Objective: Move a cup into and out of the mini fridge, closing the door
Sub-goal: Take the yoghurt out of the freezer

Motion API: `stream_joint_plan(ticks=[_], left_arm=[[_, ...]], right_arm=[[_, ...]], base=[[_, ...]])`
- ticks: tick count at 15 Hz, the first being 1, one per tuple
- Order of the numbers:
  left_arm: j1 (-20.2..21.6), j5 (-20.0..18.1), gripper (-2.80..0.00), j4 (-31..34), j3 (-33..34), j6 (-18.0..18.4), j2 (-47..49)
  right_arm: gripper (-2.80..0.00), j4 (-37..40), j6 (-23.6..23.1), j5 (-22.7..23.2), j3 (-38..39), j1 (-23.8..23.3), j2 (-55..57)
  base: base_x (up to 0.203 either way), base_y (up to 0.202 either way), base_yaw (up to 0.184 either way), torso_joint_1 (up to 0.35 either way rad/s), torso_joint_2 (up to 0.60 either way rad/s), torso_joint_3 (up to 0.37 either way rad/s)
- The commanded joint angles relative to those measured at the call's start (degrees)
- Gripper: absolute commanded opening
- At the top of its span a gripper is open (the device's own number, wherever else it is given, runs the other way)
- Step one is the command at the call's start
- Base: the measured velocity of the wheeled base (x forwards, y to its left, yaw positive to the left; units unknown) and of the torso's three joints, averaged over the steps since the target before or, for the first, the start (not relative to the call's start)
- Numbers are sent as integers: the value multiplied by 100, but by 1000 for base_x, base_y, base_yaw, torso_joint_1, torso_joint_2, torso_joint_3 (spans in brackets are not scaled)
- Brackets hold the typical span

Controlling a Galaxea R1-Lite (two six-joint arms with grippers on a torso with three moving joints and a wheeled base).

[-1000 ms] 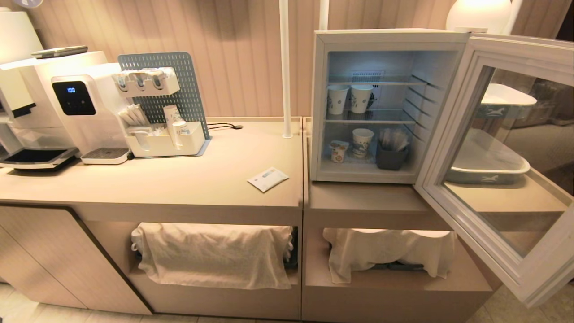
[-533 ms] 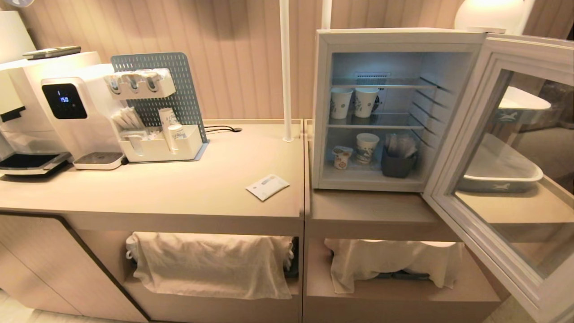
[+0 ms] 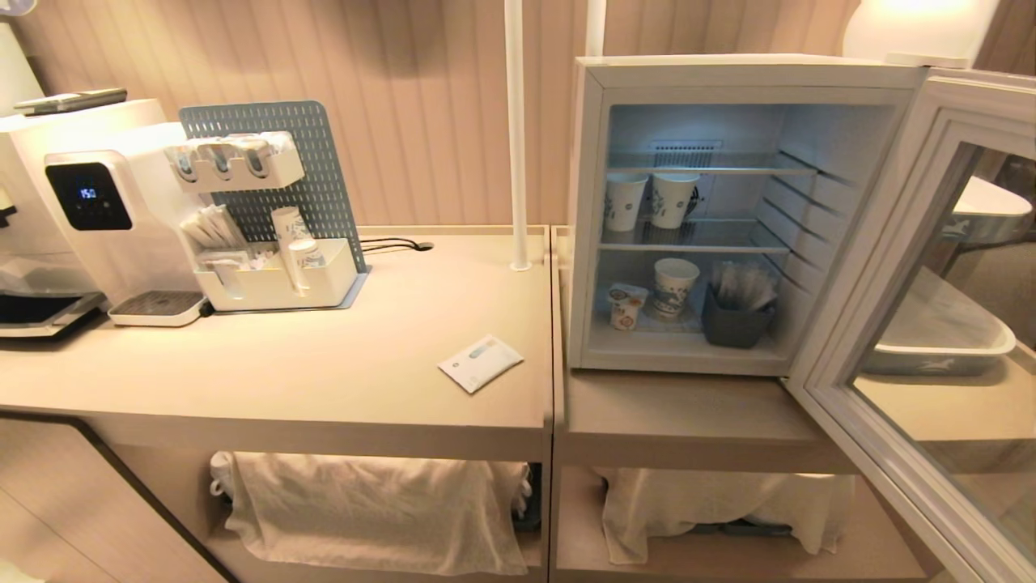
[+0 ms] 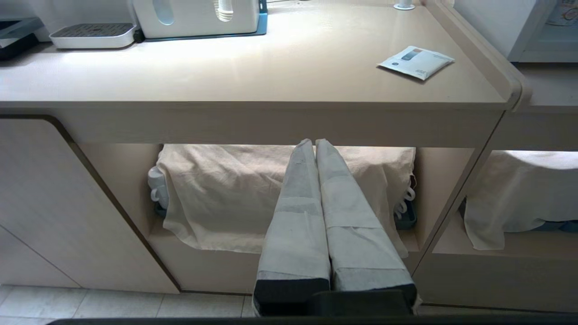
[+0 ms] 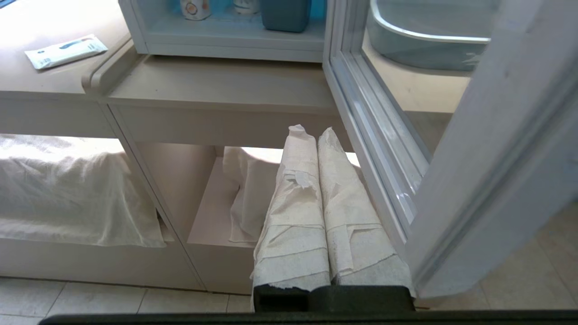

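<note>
Below the counter edge, both arms hung low with nothing in their grasp. The left gripper [image 4: 314, 143] had its tape-wrapped fingers pressed together, pointing at a cream cloth [image 4: 235, 189] draped over the open shelf under the counter [image 3: 307, 372]. The right gripper [image 5: 308, 132] was likewise closed tight and empty, hanging just beside the lower edge of the door [image 5: 478, 149], which stood swung wide open to the robot's right. Neither arm showed in the head view.

On the counter near its right edge lay a flat white packet [image 3: 481, 362] with a small blue-green mark; its print was too small to read. Just to the right, on the adjoining lower surface, stood the mini fridge [image 3: 584, 243], lit inside. On its bottom level the cup [image 3: 627, 306] sat at the left, upright, white with an orange label whose wording could not be made out. Beside it stood a patterned paper cup [image 3: 674, 286], then a dark holder [image 3: 735, 324] stuffed with clear-wrapped items. On the wire shelf above stood two more paper cups [image 3: 647, 200] side by side.

Farther left along the counter sat a white organiser [image 3: 275, 279] against a grey pegboard [image 3: 312, 162], and a white dispenser [image 3: 89, 219] whose dark display showed "150". Through the door's glass a white and grey tray [image 3: 943, 344] was visible.
</note>
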Motion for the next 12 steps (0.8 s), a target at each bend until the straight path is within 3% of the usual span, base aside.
stream_joint_plan(ticks=[1, 12], left_arm=[[1, -2, -280, 4, 9, -5, 9], [1, 7, -280, 4, 0, -81, 9]], right_arm=[[-280, 4, -4, 6, 0, 1, -9], [-280, 65, -13, 6, -17, -4, -9]], base=[[0, 0, 0, 0, 0, 0], [0, 0, 0, 0, 0, 0]])
